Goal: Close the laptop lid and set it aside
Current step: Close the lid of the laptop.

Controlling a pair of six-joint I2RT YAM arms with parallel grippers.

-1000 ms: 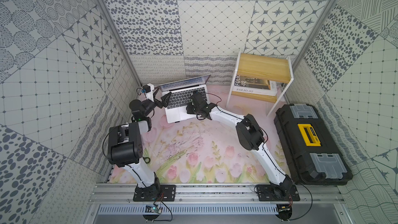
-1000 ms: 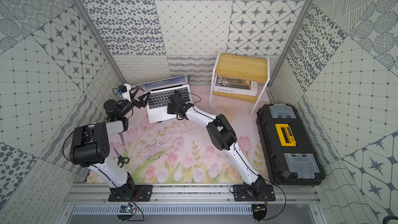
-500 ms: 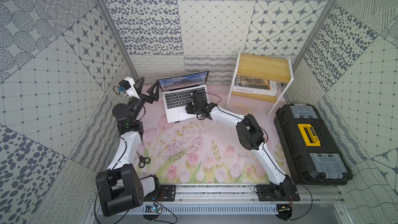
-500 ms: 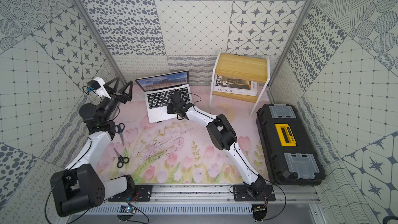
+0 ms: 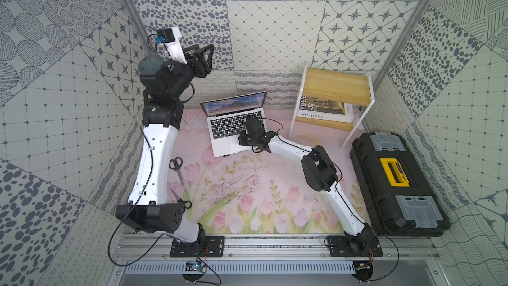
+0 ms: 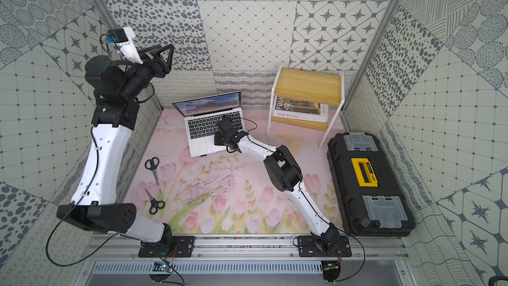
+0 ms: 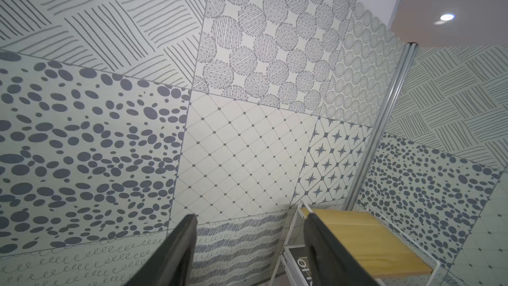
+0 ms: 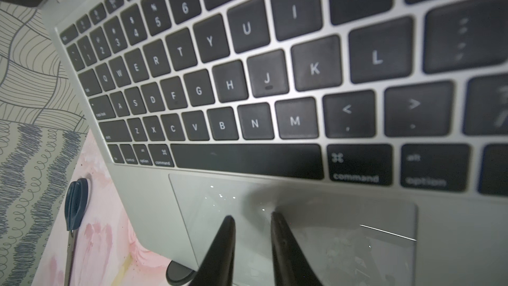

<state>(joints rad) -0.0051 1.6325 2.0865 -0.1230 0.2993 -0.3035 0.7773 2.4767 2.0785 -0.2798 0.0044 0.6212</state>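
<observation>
The laptop (image 5: 223, 138) sits open at the back of the worktop (image 5: 247, 188), lid (image 5: 235, 103) raised, screen lit. The right gripper (image 8: 253, 217) points at the trackpad (image 8: 343, 215), jaws slightly parted, pinching nothing. The left gripper (image 7: 250, 215) hangs high near the wall (image 5: 261, 37), jaws spread, empty.

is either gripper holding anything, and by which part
Nothing is held. The left gripper is raised, open and empty; the right gripper sits over the laptop trackpad, jaws slightly apart, gripping nothing.
</observation>
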